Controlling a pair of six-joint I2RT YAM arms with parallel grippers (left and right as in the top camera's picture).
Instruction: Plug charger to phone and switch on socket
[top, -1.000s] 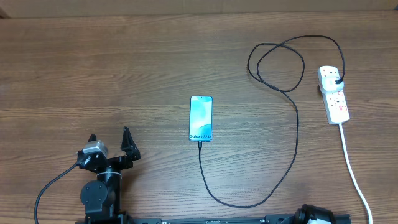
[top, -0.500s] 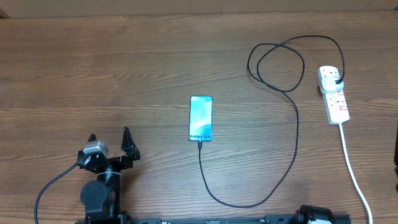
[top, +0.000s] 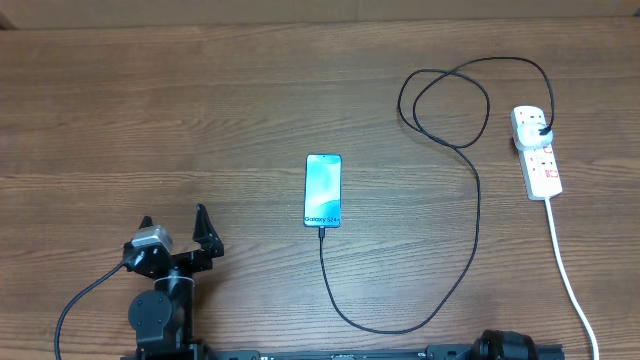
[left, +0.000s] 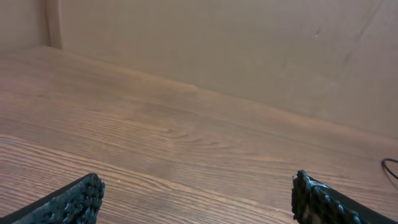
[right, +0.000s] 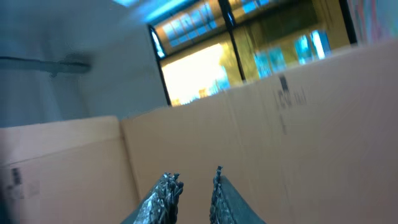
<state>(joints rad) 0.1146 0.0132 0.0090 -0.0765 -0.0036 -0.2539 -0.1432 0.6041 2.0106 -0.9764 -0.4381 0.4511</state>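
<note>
On my left, the left gripper (top: 176, 220) sits near the table's (top: 150, 100) near edge, its fingers (left: 81, 198) spread wide with nothing between them.

At the middle lies one phone (top: 323, 190), screen up, well apart from that gripper. Its long axis runs from near edge to far edge, with the port end toward me. "Galaxy S24+" reads upright along the screen's near end.

One charger (top: 478, 215) is here. Its connector tip (top: 322, 231) meets the phone's near end. The cable dips toward me, swings right, runs away and coils into a loop.

Its plug (top: 541, 128) sits in the far end of the one socket (top: 537, 152), which also lies near-to-far. The red switches are too small for me to count. The white lead (top: 568, 270) trails off the near edge.

The right gripper (right: 191, 186) faces a cardboard wall (right: 311, 137), its fingers nearly together and holding nothing. The print there is too blurred to read.
</note>
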